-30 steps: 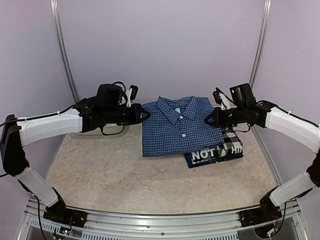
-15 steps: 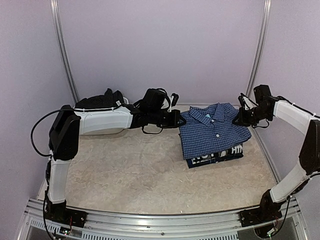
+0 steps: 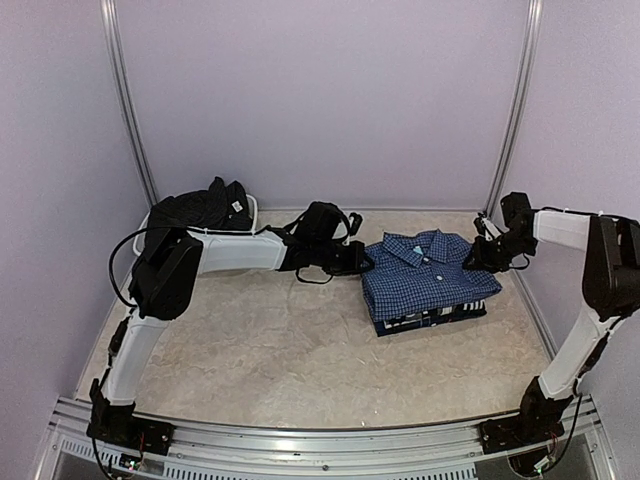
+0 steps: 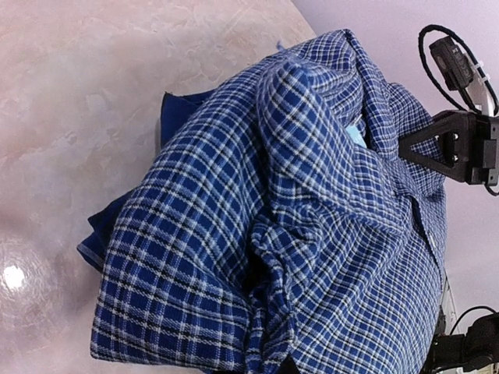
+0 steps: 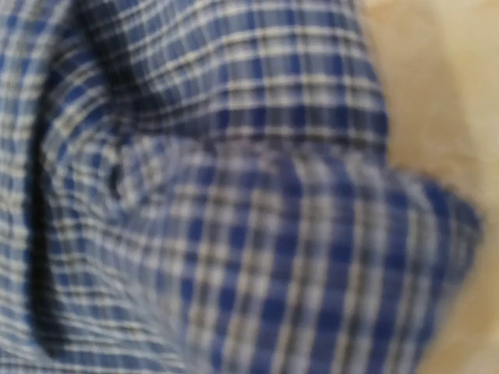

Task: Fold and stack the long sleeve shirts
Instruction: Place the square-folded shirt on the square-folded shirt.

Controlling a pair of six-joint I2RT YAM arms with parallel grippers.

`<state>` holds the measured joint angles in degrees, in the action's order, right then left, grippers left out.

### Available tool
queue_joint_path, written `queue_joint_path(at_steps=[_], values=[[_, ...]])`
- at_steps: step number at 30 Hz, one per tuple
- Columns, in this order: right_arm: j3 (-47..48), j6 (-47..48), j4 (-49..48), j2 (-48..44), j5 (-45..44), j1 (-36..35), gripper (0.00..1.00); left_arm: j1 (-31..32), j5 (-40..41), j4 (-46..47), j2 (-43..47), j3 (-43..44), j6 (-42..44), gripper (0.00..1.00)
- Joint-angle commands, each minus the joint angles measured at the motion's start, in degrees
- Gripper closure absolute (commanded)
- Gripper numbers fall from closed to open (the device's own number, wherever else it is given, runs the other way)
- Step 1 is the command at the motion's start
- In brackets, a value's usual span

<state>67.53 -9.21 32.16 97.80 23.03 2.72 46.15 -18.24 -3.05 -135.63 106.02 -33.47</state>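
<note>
The folded blue checked shirt (image 3: 428, 278) lies on top of the black-and-white check shirt (image 3: 432, 319), of which only a front edge shows. My left gripper (image 3: 362, 262) is at the blue shirt's left edge, shut on a fold of its cloth (image 4: 288, 257); its fingers are hidden under the fabric. The right gripper (image 3: 481, 257) sits at the shirt's right shoulder. Blurred blue check (image 5: 257, 234) fills its wrist view, and how its jaws stand does not show. The plain black shirt (image 3: 200, 209) is bunched at the back left.
The black shirt rests in a white-rimmed bin (image 3: 253, 212) by the back wall. Metal posts (image 3: 128, 110) and lilac walls close in the back and both sides. A rail (image 3: 320, 440) runs along the near edge.
Both arms carried the blue shirt to the right and lowered it onto the check shirt, hiding its white lettering. The left arm now reaches far across the table.
</note>
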Motion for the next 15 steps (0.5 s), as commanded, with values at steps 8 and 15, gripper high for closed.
queue_joint_path(at_steps=[8, 15], values=[[3.0, -1.4, 2.6, -5.8, -12.7, 1.2, 0.31, -2.8, 0.4, 3.4, 2.6, -4.0, -0.5, 0.52], [0.1, -2.2, 1.7, -16.6, -14.7, -1.8, 0.16, -4.9, 0.6, 9.9, 15.2, -17.3, 0.0, 0.27]])
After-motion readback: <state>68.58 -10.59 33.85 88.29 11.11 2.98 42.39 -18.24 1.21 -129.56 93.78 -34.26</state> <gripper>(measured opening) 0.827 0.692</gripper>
